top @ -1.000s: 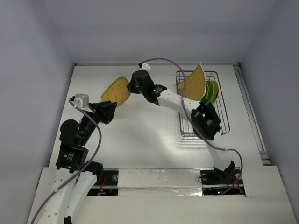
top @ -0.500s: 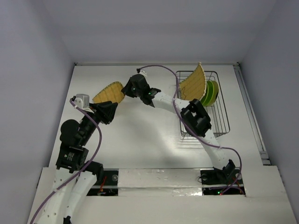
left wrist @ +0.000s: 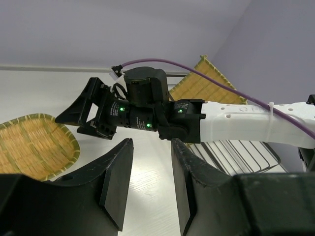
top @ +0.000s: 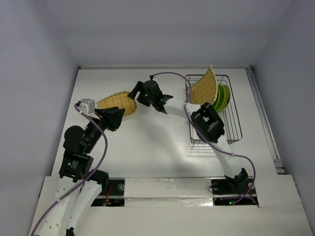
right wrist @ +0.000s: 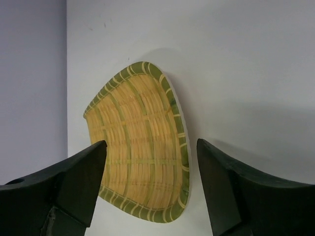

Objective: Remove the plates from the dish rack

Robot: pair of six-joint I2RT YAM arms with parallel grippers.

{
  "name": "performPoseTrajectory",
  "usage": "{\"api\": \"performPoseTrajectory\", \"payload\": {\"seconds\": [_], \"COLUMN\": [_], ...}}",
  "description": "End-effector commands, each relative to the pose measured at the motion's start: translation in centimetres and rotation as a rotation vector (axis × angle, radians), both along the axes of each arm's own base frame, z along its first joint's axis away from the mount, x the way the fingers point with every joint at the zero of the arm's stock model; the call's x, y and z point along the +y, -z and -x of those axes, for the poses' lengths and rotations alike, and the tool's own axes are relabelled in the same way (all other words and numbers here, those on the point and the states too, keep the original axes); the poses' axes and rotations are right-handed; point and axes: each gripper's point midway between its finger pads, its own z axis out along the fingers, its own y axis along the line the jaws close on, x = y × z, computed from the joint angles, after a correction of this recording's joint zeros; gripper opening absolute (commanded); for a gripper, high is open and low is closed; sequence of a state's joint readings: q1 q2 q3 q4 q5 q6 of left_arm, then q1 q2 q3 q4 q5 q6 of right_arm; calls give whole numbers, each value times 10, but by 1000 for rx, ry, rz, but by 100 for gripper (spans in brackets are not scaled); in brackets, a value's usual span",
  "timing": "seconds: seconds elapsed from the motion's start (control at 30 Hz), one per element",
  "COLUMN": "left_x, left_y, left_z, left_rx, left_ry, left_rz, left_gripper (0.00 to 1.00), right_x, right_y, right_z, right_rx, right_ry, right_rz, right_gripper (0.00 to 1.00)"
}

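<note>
I see right end effector (right wrist: 150, 145) wide over yellow plate (right wrist: 138, 164). Left end effector (left wrist: 151, 142) half-open, empty; dish rack (top: 227, 125) part-hidden.

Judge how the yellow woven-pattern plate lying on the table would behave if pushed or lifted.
The yellow plate looks stiff: its raised rim holds an even curve, so it probably lifts without flexing. Lying flat on the table, it would likely slide, not roll or tip, when pushed. Its thin, shallow form suggests light weight, though that is unconfirmed.
</note>
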State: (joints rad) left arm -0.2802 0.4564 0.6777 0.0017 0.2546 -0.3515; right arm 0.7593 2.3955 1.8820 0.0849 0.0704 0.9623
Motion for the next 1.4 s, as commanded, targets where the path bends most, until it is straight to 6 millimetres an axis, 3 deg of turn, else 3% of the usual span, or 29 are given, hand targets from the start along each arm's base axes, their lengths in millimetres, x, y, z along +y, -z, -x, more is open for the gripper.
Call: {"api": "performPoseTrajectory", "payload": {"seconds": [0.0,0.07,0.1,0.17,0.2,0.23,0.3,0.37,0.43,0.47,0.53,0.57,0.6,0.63,0.67,0.7,0.73,0.77,0.8,0.83,0.87,0.9,0.97,1.0,1.07,1.17,1.23,1.33,1.37], "left_x": [-1,-1,-1,0,0,1,1,1,1,1,2,2,3,4,4,4,4,4,4,3,4,4,4,5,5,6,6,6,6], "left_y": [-23,-24,-24,-24,-24,-24,-24,-24,-23,-22,-22,-22,-21,-22,-21,-21,-22,-21,-21,-21,-21,-21,-20,-20,-20,-19,-20,-20,-20], "left_z": [2,2,2,2,2,2,2,2,1,0,-1,-1,-2,-2,-2,-2,-2,-2,-2,-2,-2,-3,-3,-3,-4,-4,-4,-4,-4], "left_rx": [-64,-65,-65,-64,-66,-65,-65,-64,-62,-59,-55,-56,-47,-50,-49,-49,-50,-50,-50,-49,-49,-47,-46,-45,-43,-40,-41,-44,-46], "left_ry": [9,9,7,4,-1,-1,-2,-4,-4,-6,-10,-15,-22,-25,-28,-25,-25,-25,-23,-23,-26,-26,-29,-34,-37,-39,-42,-40,-40], "left_rz": [10,10,9,9,10,8,8,7,4,4,5,6,7,8,8,8,8,8,8,8,8,8,7,8,6,5,6,5,6], "left_gripper": [34,34,34,34,34,34,34,33,24,15,0,0,0,0,0,1,7,19,23,26,27,26,6,0,0,0,11,13,14], "right_x": [2,-6,-10,-20,-23,-29,-39,-63,-88,-117,-163,-178,-206,-228,-248,-278,-295,-306,-319,-346,-356,-368,-395,-404,-418,-414,-413,-423,-418], "right_y": [-81,-90,-109,-125,-137,-165,-185,-231,-233,-262,-248,-249,-263,-249,-249,-254,-252,-243,-241,-250,-245,-243,-237,-228,-218,-202,-196,-181,-177], "right_z": [-1,-1,2,3,4,10,15,26,35,42,47,54,65,71,73,79,81,83,86,87,88,90,88,88,84,76,70,60,58], "right_rx": [-133,-165,-193,-239,-263,-305,-360,-455,-474,-541,-533,-534,-540,-517,-506,-491,-474,-454,-438,-439,-426,-410,-368,-340,-309,-288,-273,-225,-223], "right_ry": [-2,13,16,29,30,27,23,50,88,149,239,257,298,349,380,425,446,433,429,473,468,477,521,527,526,454,433,446,421], "right_rz": [-92,-72,-83,-50,-51,-68,-31,-4,79,133,307,352,389,473,507,537,555,570,583,577,589,612,662,688,698,676,687,720,710], "right_gripper": [84,91,91,91,90,88,82,39,0,0,0,0,0,1,3,6,10,13,18,28,33,38,44,46,48,50,51,51,51]}}
